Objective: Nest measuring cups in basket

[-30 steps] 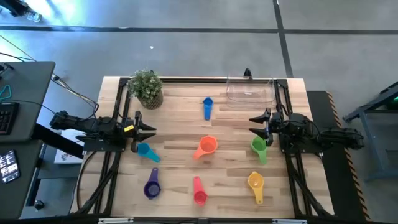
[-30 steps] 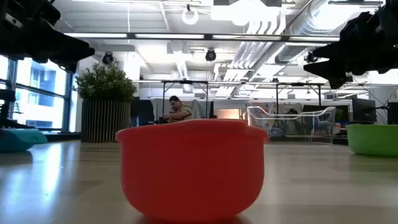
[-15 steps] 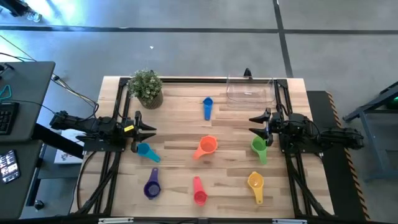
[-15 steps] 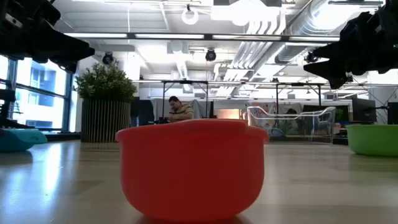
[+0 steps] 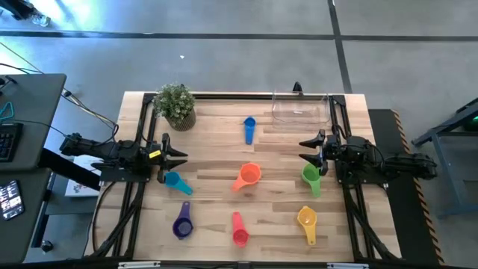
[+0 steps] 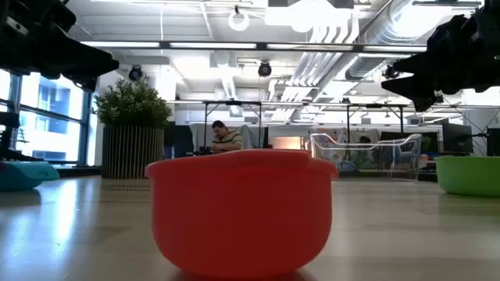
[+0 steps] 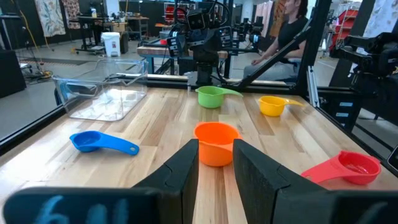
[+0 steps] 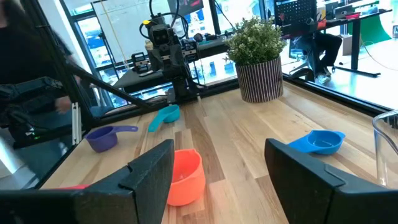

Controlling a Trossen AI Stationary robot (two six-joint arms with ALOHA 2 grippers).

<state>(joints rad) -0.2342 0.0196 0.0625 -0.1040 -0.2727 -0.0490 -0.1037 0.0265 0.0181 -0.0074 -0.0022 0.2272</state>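
Observation:
Seven measuring cups lie apart on the table, bowls facing up on the wood: blue [image 5: 249,128], orange [image 5: 247,176], green [image 5: 311,179], yellow [image 5: 307,220], red-pink [image 5: 239,230], purple [image 5: 182,223], teal [image 5: 176,181]. The clear basket [image 5: 300,108] stands at the far right, with no cup in it. My left gripper [image 5: 183,155] hovers above the left side, just far of the teal cup, its fingers a narrow gap apart [image 7: 216,149]. My right gripper [image 5: 302,149] hovers above the right side, just far of the green cup, fingers wide open [image 8: 217,155].
A potted plant [image 5: 176,104] stands at the far left corner. Black frame rails [image 5: 142,187] run along both side edges. Bare wood lies between the cups in the table's middle. People sit in the room beyond the table.

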